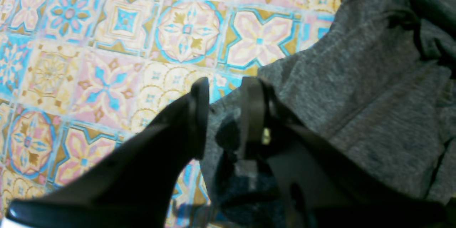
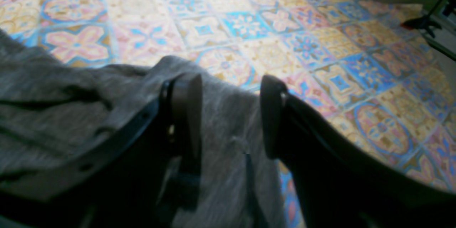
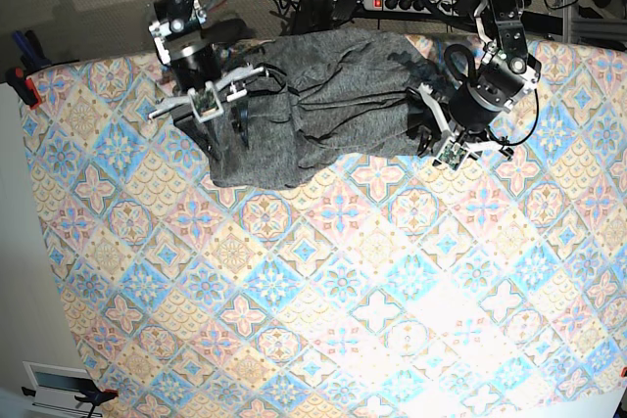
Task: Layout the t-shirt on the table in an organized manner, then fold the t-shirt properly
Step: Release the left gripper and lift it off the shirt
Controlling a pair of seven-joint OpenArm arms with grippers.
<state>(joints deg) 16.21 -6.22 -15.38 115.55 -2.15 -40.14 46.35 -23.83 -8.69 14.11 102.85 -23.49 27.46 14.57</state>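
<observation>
Left gripper [image 1: 224,92] fills the near edge of the left wrist view, jaws narrowly apart above a t-shirt [image 1: 356,89] corner, nothing between them. Right gripper [image 2: 229,89] stands wider open, astride a shirt edge. Only the base view shows the whole shirt [image 3: 323,105] — bunched at the table's [image 3: 323,301] far edge, between both arms.

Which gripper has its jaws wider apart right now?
The right gripper: its jaws stand well apart over the shirt's edge. The left gripper's jaws are closer together, with shirt cloth below them.
</observation>
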